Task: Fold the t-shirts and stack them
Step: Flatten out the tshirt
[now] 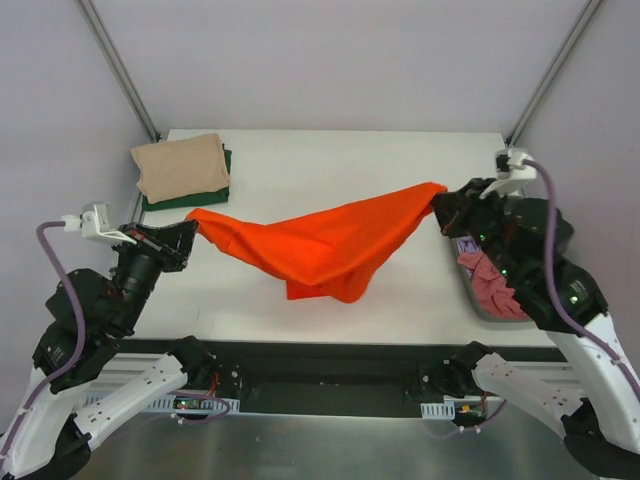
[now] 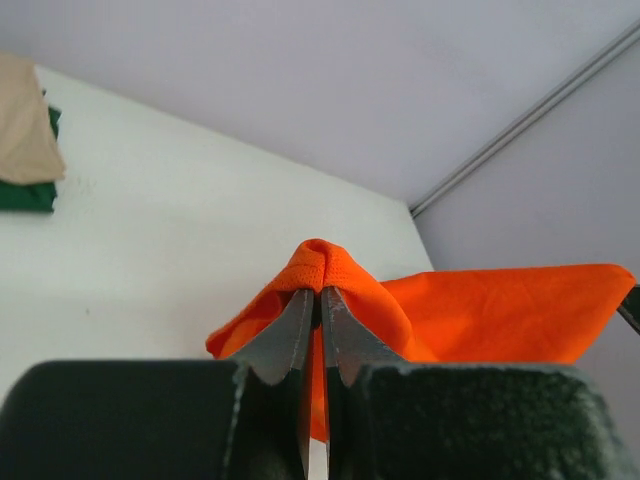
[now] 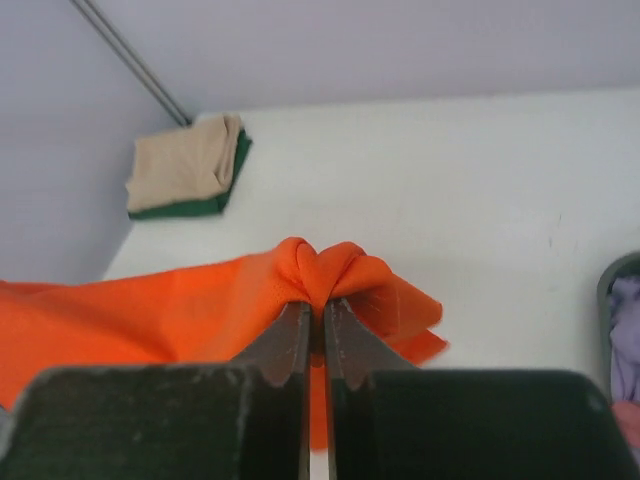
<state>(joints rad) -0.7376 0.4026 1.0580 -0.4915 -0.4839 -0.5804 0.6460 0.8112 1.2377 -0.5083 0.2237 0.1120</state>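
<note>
The bright orange t-shirt (image 1: 320, 245) hangs stretched between my two grippers above the table, sagging in the middle with its lower edge near the tabletop. My left gripper (image 1: 190, 228) is shut on its left end (image 2: 322, 270). My right gripper (image 1: 440, 205) is shut on its right end (image 3: 325, 272). A folded beige t-shirt (image 1: 180, 165) lies on a folded dark green one (image 1: 190, 198) at the back left; the stack also shows in the right wrist view (image 3: 185, 170). A dusty pink shirt (image 1: 492, 285) and a lilac one (image 3: 625, 335) lie in the basket.
The dark grey oval basket (image 1: 478, 300) stands at the table's right edge, partly under my right arm. The white table (image 1: 330, 165) has bare surface behind the orange shirt. Metal frame posts (image 1: 120, 70) rise at the back corners.
</note>
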